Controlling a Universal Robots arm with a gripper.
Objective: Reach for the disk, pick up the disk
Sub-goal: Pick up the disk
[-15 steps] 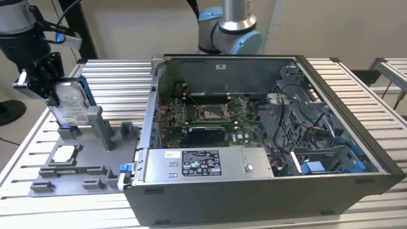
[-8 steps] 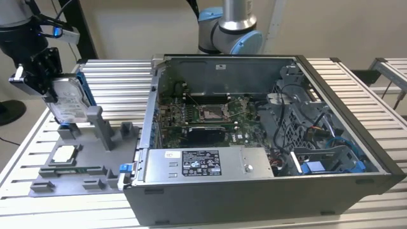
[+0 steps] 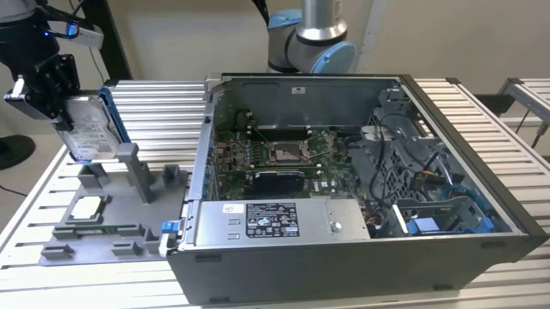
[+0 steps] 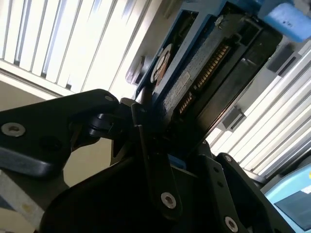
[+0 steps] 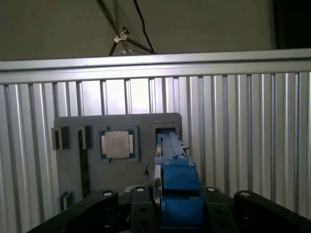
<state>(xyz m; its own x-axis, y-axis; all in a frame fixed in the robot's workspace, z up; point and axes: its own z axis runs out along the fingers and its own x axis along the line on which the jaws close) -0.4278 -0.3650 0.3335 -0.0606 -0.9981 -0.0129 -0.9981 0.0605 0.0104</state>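
Note:
The disk is a silver hard drive with a white label and a blue bracket along its edge. It stands upright at the exterior view's left, over the grey fixture plate. My gripper is shut on its upper part, black fingers on both faces. In the first wrist view the disk shows edge-on between the fingers, above a slot in the fixture plate. The second wrist view shows its connector side clamped in the gripper. I cannot tell whether its lower edge still touches the fixture's posts.
A small square silver chip lies in a pocket of the fixture. An open computer case stands at the exterior view's right, with a long grey labelled box at its front. The arm's base stands behind it. The table is slatted metal.

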